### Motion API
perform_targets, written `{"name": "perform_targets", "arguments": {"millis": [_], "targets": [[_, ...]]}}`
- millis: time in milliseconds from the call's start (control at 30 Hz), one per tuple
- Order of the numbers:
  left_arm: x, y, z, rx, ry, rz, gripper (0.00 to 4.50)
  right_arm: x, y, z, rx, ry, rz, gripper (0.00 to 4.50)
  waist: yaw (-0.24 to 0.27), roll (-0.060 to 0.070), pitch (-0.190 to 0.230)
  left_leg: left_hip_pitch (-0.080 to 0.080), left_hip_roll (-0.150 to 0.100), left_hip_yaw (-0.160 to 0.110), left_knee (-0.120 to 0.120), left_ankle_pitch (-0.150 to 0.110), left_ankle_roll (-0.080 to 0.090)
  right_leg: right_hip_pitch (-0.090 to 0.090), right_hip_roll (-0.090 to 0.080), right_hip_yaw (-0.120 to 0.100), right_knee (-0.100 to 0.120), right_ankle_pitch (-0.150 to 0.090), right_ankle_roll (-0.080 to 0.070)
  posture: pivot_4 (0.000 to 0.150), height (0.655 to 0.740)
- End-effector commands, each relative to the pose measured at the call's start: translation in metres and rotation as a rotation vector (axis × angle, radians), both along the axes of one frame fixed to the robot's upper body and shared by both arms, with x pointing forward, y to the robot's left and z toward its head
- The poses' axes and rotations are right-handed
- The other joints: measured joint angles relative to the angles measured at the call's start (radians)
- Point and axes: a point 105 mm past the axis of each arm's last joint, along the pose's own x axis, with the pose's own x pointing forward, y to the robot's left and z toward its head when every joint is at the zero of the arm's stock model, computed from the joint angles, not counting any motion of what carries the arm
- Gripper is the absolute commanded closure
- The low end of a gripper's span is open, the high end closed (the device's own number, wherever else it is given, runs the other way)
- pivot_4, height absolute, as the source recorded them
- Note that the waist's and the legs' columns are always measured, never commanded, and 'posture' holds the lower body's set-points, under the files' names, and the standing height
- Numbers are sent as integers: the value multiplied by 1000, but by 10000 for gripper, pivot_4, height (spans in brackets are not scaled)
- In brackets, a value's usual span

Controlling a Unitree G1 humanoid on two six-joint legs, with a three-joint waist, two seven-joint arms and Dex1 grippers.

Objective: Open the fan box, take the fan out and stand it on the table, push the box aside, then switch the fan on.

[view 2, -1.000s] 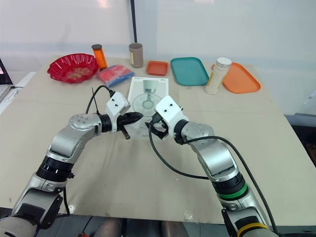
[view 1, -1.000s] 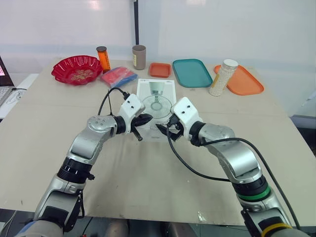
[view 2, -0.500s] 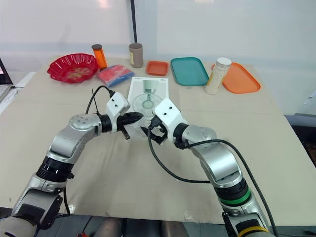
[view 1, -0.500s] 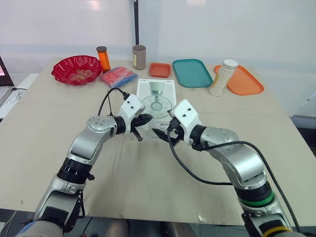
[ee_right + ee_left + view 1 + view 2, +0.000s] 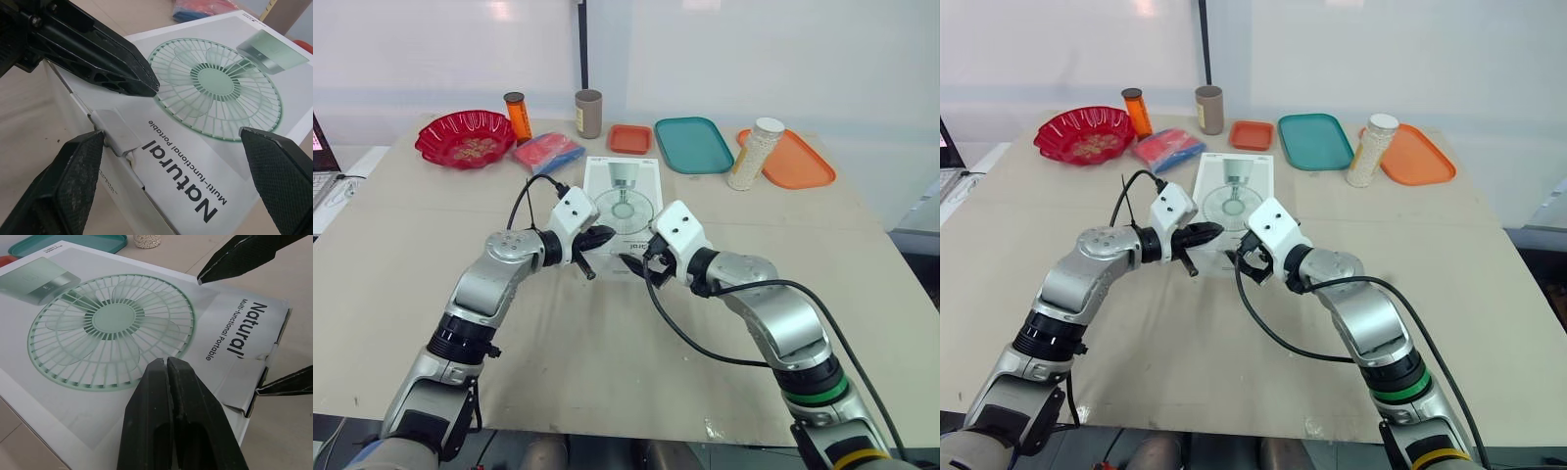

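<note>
- Bench [image 5: 607,352]: beige, carrying everything below.
- Box [image 5: 623,211]: lies flat mid-bench with the fan picture facing up and its long side running towards the far edge. The flap at its near end is slightly ajar.
- Teal tray [image 5: 693,144]: by the far edge, right of centre.
- Orange tray [image 5: 803,162]: near the far right corner.
- Red bowl [image 5: 465,137]: near the far left corner.
- Packet [image 5: 548,153]: red and blue, between the bowl and the box.
- Small tray [image 5: 630,138]: orange, just beside the teal tray's left side.
- Jar [image 5: 755,154]: upright at the orange tray's left rim.
- Cup [image 5: 588,113] and orange bottle [image 5: 518,116]: upright along the far edge.
- Left jaws: clenched on nothing, tips at the box top near its near edge.
- Right jaws: spread wide about the box's near end, gripping nothing.
</note>
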Motion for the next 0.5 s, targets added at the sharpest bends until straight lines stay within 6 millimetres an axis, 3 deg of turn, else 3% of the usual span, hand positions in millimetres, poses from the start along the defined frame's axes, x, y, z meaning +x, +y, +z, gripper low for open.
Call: {"name": "perform_targets", "arguments": {"millis": [33,500], "targets": [[-4,-3,-19,30,63,-11,43406,5,-3,16,5,-69,-22,0,0,0,0,0,0,0,0,0,0,0,0,0,0,0,0,1500,7400],[-6,-6,-19,27,65,-27,43406,14,-9,26,18,-90,-61,0,0,0,0,0,0,0,-1,0,0,0,0,0,0,0,0,1500,7400]]}}
